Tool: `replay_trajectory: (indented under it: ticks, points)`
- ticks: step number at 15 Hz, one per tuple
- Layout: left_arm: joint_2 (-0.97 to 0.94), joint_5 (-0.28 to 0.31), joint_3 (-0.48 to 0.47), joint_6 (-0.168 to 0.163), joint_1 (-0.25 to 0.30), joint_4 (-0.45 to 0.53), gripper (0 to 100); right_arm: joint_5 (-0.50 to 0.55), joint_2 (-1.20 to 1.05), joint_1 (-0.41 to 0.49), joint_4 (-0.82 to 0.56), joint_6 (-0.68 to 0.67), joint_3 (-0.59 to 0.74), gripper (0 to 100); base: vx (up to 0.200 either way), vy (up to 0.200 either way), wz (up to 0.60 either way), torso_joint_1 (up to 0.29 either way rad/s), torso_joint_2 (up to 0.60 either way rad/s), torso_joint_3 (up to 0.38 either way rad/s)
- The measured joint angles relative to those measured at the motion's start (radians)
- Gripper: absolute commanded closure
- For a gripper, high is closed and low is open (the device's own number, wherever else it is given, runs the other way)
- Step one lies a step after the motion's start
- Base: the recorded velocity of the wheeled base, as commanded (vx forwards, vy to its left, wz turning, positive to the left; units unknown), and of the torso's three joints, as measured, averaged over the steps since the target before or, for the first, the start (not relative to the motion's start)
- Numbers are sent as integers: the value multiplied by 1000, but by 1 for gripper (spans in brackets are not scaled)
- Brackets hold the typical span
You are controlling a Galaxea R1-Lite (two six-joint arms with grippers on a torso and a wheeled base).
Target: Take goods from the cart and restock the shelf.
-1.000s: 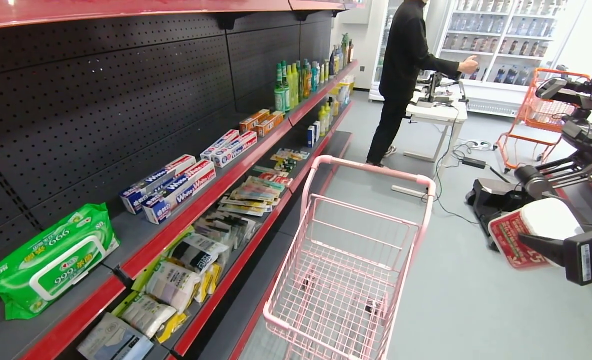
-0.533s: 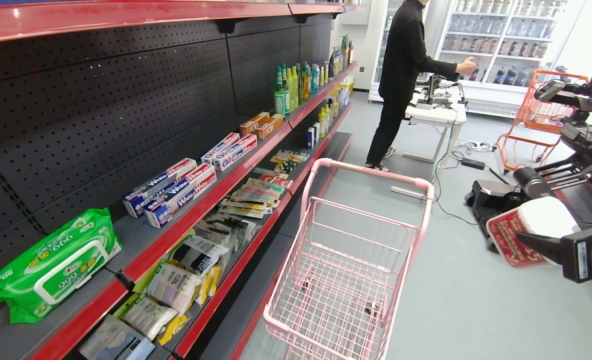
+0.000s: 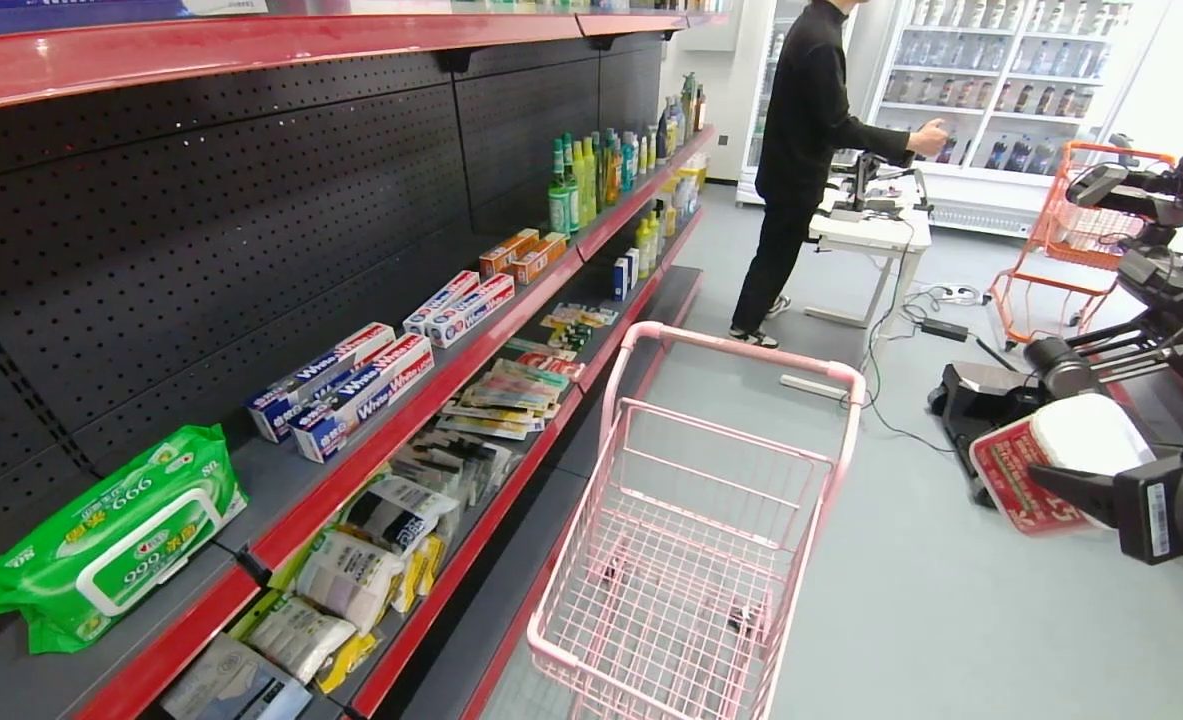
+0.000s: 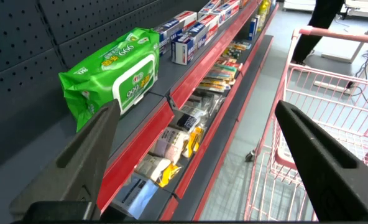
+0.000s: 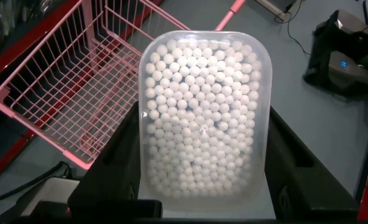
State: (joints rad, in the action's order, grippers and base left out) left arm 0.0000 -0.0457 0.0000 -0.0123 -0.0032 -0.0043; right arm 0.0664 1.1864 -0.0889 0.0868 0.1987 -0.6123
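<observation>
Black pegboard backs the long shelf [image 3: 421, 400], whose boards are edged in red and run along the robot's left side. Just beside it on the grey floor [image 3: 951, 620] stands the pink wire cart [image 3: 741, 347], its handle towards the far end of the aisle; the right wrist view catches the basket mesh [image 5: 47, 106] from above.

On the middle board, at the near end, a green pack of wet wipes [image 3: 111, 535] sits near the front edge, also seen in the left wrist view [image 4: 119, 68]. Farther along the same board lie the toothpaste boxes [image 3: 351, 385] in short rows, and beyond them a cluster of upright bottles [image 3: 591, 170]. The board below carries flat packets [image 3: 351, 570], laid overlapping.

A clear plastic tub [image 5: 202, 74] packed with small white round pieces is held in the air to the right of the cart, well apart from the shelf; the head view shows its red label [image 3: 1026, 485]. The right claw [image 5: 206, 124] is clamped on it, one dark finger pressed to each long side.

The left claw [image 4: 197, 109] hangs near the shelf's front edge by the wipes, its two fingers spread wide with nothing between them.
</observation>
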Motion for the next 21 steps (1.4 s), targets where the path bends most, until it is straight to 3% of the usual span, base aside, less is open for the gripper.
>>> replay_trajectory:
  ticks: [4, 21]
  points:
    - [0, 0, 0, 0, 0, 0, 0, 2, 9, 4, 0, 23, 0, 100, 0, 0, 0, 0, 0, 0]
    - [0, 0, 0, 0, 0, 0, 0, -3, 21, -2, -1, 28, 0, 100, 0, 0, 600, 4, 1, 1]
